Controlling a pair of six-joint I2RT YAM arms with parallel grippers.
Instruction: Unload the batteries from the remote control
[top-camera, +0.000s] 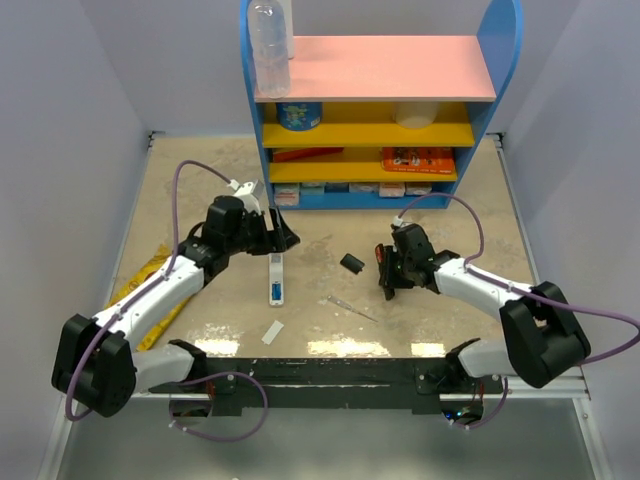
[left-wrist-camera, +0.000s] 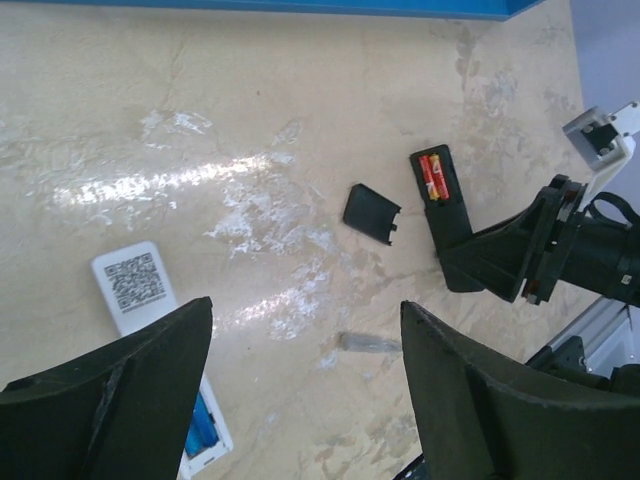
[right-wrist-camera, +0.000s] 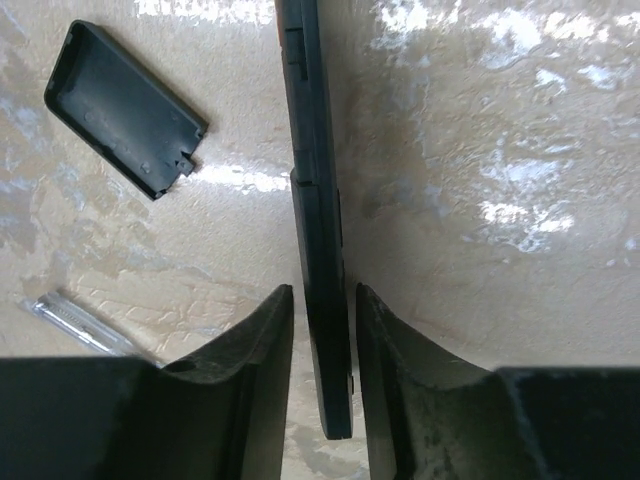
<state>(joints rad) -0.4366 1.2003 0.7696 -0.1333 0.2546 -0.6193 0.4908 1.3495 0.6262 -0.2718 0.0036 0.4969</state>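
A black remote (right-wrist-camera: 318, 200) stands edge-on between my right gripper's (right-wrist-camera: 320, 292) fingers, which are opening around it just above the table. In the left wrist view its open bay (left-wrist-camera: 440, 190) shows red batteries (left-wrist-camera: 432, 177). Its black cover (right-wrist-camera: 120, 108) lies loose to the left. A white remote (top-camera: 275, 280) lies flat at centre-left with blue batteries (left-wrist-camera: 200, 430) in its open bay. My left gripper (left-wrist-camera: 305, 320) is open and empty, hovering above the table right of the white remote; in the top view it (top-camera: 283, 235) is just beyond that remote.
A thin grey stick (top-camera: 350, 307) lies near the front centre. A small white cover (top-camera: 273, 332) lies in front of the white remote. A blue shelf unit (top-camera: 380, 110) stands at the back. A yellow packet (top-camera: 140, 285) lies under the left arm.
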